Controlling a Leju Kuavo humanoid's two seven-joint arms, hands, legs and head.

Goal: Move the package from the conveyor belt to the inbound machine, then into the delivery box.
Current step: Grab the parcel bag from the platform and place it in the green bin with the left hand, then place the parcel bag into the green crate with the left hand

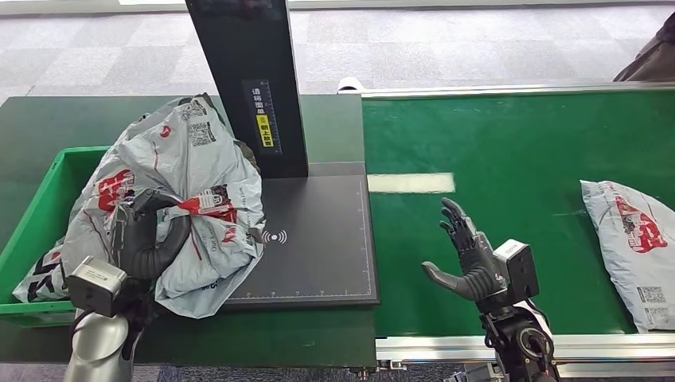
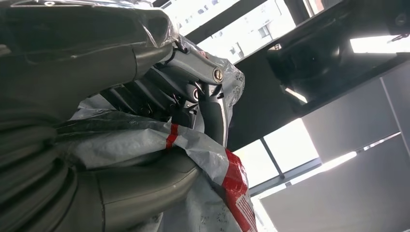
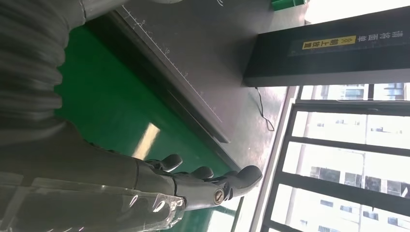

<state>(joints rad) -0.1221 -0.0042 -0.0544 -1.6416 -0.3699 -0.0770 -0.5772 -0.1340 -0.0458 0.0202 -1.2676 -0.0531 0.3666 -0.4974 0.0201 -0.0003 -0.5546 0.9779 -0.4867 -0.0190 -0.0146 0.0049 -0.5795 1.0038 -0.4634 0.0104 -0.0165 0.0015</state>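
1. We judge the step in hand to be the second leg of the task: the package is off the conveyor belt and is on its way from the inbound machine to the delivery box.
2. Our left hand grips the package from beneath and in front. In the left wrist view the fingers are curled into the crumpled grey plastic, with the thumb pressed against it from the other side.
3. The package hangs in that hand, straddling the right edge of the green delivery box and the left part of the machine's dark scanning plate. We cannot tell whether its lower folds touch the plate.
4. The next move, as we read it, calls for carrying the package further left until it is fully over the box, then loosening the fingers so it drops in. The slack bag could catch on the box rim.
5. Our right hand is held above the belt with its fingers spread and nothing in it.
6. A second package lies on the belt, well apart from the right hand.
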